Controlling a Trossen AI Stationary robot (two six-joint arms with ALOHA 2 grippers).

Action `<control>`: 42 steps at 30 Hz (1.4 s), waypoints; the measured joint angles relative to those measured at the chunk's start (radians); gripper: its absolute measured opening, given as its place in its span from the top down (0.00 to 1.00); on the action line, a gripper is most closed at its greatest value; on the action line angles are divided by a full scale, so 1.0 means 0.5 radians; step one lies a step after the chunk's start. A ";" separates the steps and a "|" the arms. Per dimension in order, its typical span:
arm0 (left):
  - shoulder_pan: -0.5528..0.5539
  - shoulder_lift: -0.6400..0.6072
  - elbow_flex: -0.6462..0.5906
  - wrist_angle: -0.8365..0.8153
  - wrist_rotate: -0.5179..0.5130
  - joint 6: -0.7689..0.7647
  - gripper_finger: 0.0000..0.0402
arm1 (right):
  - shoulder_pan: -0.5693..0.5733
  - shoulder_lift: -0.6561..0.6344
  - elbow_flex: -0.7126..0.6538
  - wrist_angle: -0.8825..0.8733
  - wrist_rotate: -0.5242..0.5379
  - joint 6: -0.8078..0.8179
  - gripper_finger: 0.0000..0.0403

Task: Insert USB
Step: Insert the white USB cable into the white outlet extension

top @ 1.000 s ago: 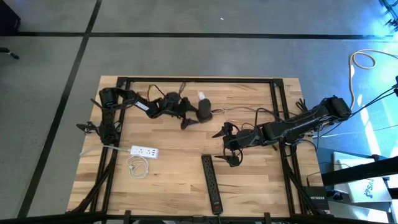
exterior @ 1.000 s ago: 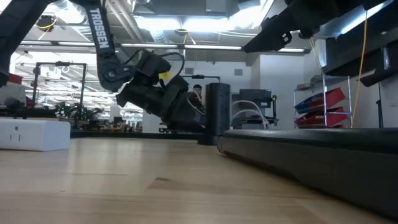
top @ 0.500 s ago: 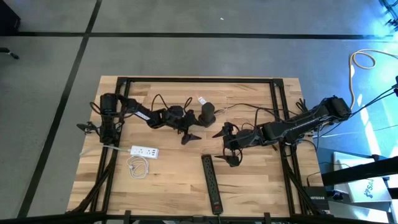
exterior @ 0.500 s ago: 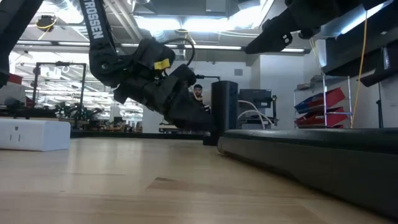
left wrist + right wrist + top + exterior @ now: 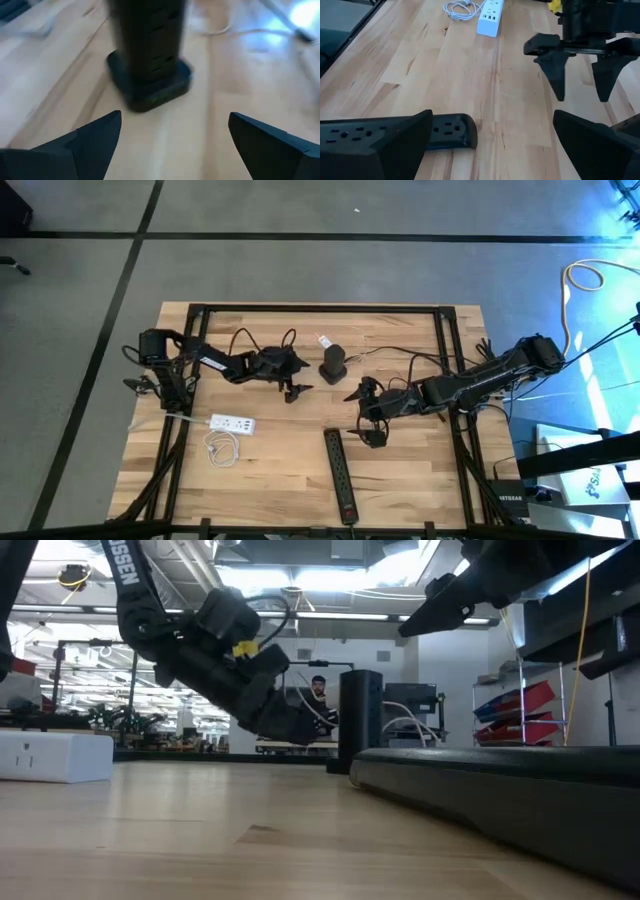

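While both jaws gape empty, black tower (image 5: 333, 364) upright just beyond left gripper (image 5: 292, 388), untouched

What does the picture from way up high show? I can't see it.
A wooden table with two dark robot arms. The left gripper, open, sits beside an upright black power tower; the right gripper is open above a black power strip.

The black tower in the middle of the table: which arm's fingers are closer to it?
Left. The left gripper sits just beside the black tower, open and empty. The right gripper hangs farther off, toward the black power strip.
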 joint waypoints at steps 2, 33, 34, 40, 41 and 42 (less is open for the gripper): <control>0.019 0.000 -0.001 -0.008 -0.008 0.007 0.12 | 0.000 0.000 0.000 0.002 0.007 -0.007 0.02; -0.893 -0.730 -0.288 -0.188 -0.709 0.091 0.13 | -0.001 0.226 0.001 0.050 0.038 -0.055 0.02; -0.938 -0.795 -0.284 -0.300 -0.736 0.072 0.13 | -0.001 0.241 0.001 0.080 0.038 -0.055 0.02; -1.317 -1.072 -0.176 -1.065 -1.137 -0.168 0.13 | -0.001 0.280 0.005 0.240 0.002 -0.058 0.02; -1.382 -1.092 -0.129 -1.236 -1.193 -0.253 0.13 | -0.001 0.280 0.004 0.239 -0.010 -0.061 0.02; -1.438 -1.105 -0.070 -1.435 -1.248 -0.355 0.13 | -0.001 0.280 0.004 0.252 -0.020 -0.062 0.02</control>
